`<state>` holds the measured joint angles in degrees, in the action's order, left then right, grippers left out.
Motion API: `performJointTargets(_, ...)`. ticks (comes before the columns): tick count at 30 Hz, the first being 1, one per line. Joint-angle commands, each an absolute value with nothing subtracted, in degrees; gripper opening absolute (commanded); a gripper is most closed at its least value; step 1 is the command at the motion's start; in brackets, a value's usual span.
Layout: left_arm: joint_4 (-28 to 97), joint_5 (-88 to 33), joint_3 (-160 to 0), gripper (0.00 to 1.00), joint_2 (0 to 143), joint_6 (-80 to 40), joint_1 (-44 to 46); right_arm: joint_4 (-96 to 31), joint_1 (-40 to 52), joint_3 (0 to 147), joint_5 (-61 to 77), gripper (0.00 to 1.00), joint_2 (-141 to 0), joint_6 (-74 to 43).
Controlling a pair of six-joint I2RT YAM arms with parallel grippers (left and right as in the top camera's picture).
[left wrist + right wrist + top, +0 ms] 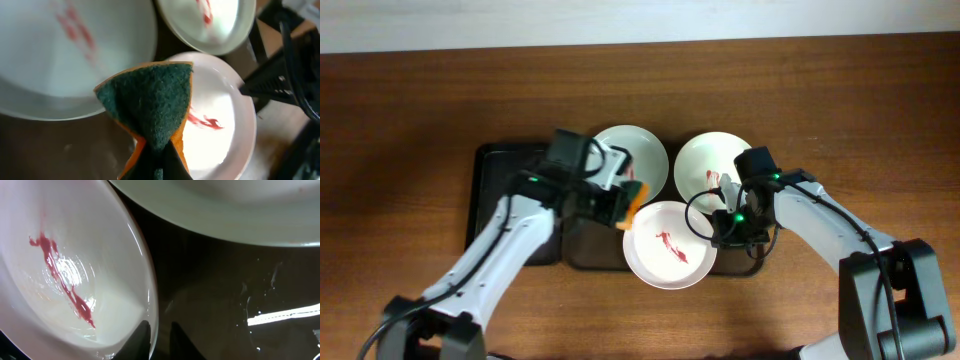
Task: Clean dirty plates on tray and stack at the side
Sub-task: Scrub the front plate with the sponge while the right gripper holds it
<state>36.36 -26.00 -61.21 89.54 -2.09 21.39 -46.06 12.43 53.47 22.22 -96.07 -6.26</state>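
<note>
Three white plates lie on the dark brown tray [592,252]. The back left plate [638,150] shows faint red smears in the left wrist view [60,65]. The back right plate [705,160] and the front plate [668,245] carry red sauce. My left gripper [620,200] is shut on an orange and green sponge [150,100], held over the front plate's left rim [220,120]. My right gripper [725,225] is closing on the front plate's right rim [65,280], one finger on each side [159,340].
A narrower black tray [492,185] lies left of the brown tray, under my left arm. Brown wooden table [420,100] surrounds both trays. The right arm's black body [285,75] stands just right of the front plate.
</note>
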Motion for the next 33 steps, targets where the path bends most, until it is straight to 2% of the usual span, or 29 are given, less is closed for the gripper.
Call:
performJointTargets(1, 33.82, -24.60, -61.91, 0.00, 93.32, -13.74, 27.00, -45.52, 12.80, 54.22, 22.94, 0.10, -96.60, -6.57)
performJointTargets(6, 28.05, -20.34, -61.91, 0.00, 98.52, -35.53, 35.27, -45.21, 12.80, 54.22, 22.94, 0.04, -96.60, -6.57)
performJointTargets(11, 26.11, -19.40, -61.91, 0.00, 101.16, -53.65, 40.14, -45.19, 12.80, 54.22, 22.94, 0.04, -96.60, -6.57)
performJointTargets(17, 22.94, -18.76, -61.91, 0.00, 104.40, -65.39, 45.43, -45.19, 12.80, 54.22, 22.94, 0.04, -96.60, -6.55)
performJointTargets(22, 25.76, -8.36, -61.91, 0.00, 105.45, -65.69, 47.51, -45.23, 12.80, 54.22, 22.94, 0.04, -96.60, -6.55)
performJointTargets(28, 32.58, 12.67, -61.95, 0.00, 105.14, -53.74, 46.65, -45.58, 12.80, 54.22, 22.94, 0.04, -96.60, -6.55)
performJointTargets(30, 32.86, 14.06, -62.00, 0.00, 104.38, -49.45, 45.65, -45.60, 12.80, 54.22, 22.94, 0.04, -96.60, -6.52)
performJointTargets(33, 34.13, 13.08, -62.00, 0.00, 102.94, -49.15, 45.08, -45.63, 12.80, 54.22, 22.94, 0.04, -96.60, -6.52)
